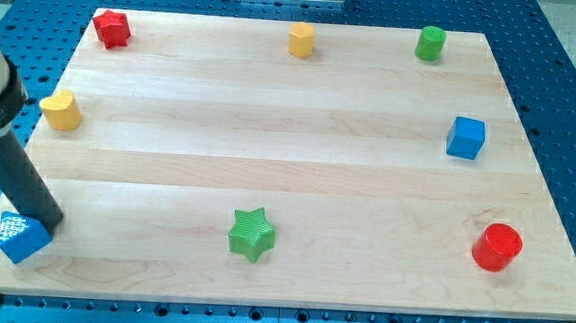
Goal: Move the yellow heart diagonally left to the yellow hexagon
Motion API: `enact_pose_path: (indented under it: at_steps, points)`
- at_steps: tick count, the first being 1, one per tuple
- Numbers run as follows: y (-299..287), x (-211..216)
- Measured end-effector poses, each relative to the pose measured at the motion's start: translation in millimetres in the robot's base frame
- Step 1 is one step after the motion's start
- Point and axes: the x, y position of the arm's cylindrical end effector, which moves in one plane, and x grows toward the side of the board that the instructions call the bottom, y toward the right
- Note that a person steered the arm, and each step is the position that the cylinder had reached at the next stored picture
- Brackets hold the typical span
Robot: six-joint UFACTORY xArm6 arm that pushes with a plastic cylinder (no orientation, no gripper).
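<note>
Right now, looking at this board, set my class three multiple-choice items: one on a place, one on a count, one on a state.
1. Where is the yellow heart?
A. view's left edge
B. view's bottom right
C. centre

2. How many green blocks are there?
A. one
B. two
C. three

3. My tip is:
A. touching the yellow heart
B. beside the blue block at the view's bottom left
C. at the yellow hexagon

Key:
1 A, it sits at the board's left edge.
2 B, the green star and the green cylinder.
3 B, the rod ends at that block, well apart from the heart.
</note>
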Motion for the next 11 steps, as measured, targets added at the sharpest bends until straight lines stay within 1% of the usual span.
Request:
enact_pose_path:
  at_steps: [1,2,3,4,5,6,7,8,9,10,11]
  points:
    - [-1,7]
    - [0,-4]
    - [11,-31]
    - [-2,-59]
    - [-28,-60]
    - [-53,-79]
    - [-55,-120]
    - [-14,-134]
    - [62,-132]
    - [22,-97]
    - [-21,-131]
